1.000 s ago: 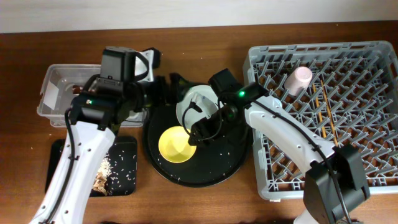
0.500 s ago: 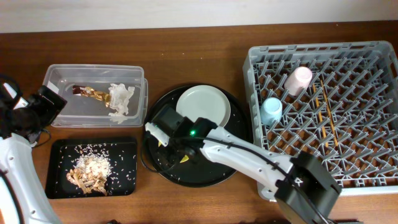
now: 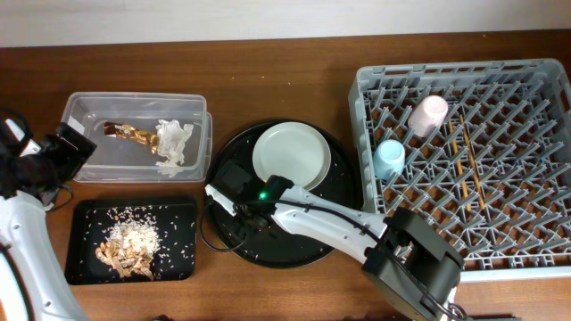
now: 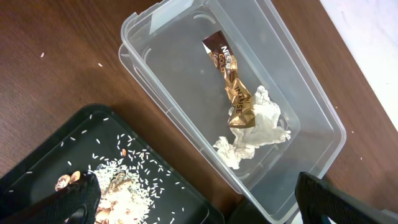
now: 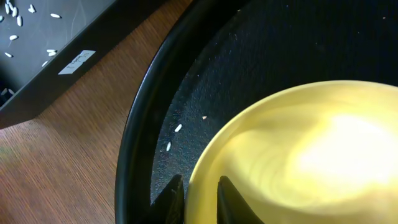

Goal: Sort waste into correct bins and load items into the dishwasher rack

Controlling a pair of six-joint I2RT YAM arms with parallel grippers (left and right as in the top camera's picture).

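- right gripper (image 5: pixel 199 190): bottom edge of the right wrist view. Its fingers (image 5: pixel 175 198) stand narrow, one outside and one inside the rim of the yellow bowl (image 5: pixel 298 149), closing on that rim.
- yellow bowl: fills the lower right of the right wrist view. It sits inside the large round black tray (image 5: pixel 140 143), with loose grains (image 5: pixel 178 127) just beside it. In the overhead view the right arm's wrist hides it.
- shallow black tray (image 3: pixel 178 259): lower left of the overhead view. It holds tan food scraps (image 3: pixel 114 254) and scattered rice (image 3: pixel 174 227).
- left gripper (image 4: pixel 196 193): fingers at the two lower corners of the left wrist view, spread wide with nothing held. It hovers above the shallow tray and the tub.
- white plate (image 3: pixel 291 156): centre of the overhead view, flat in the upper part of the round tray.
- clear tub (image 3: pixel 80 111): upper left. The gold-brown wrapper (image 3: pixel 129 134) and crumpled napkin (image 3: pixel 174 143) lie inside, touching.
- dishwasher rack (image 3: pixel 535 89): right side. The light blue cup (image 3: pixel 389 159) is near its left edge, the pale pink cup (image 3: pixel 430 114) is up and right of it, and the chopsticks (image 3: pixel 466 169) lie among the pegs.
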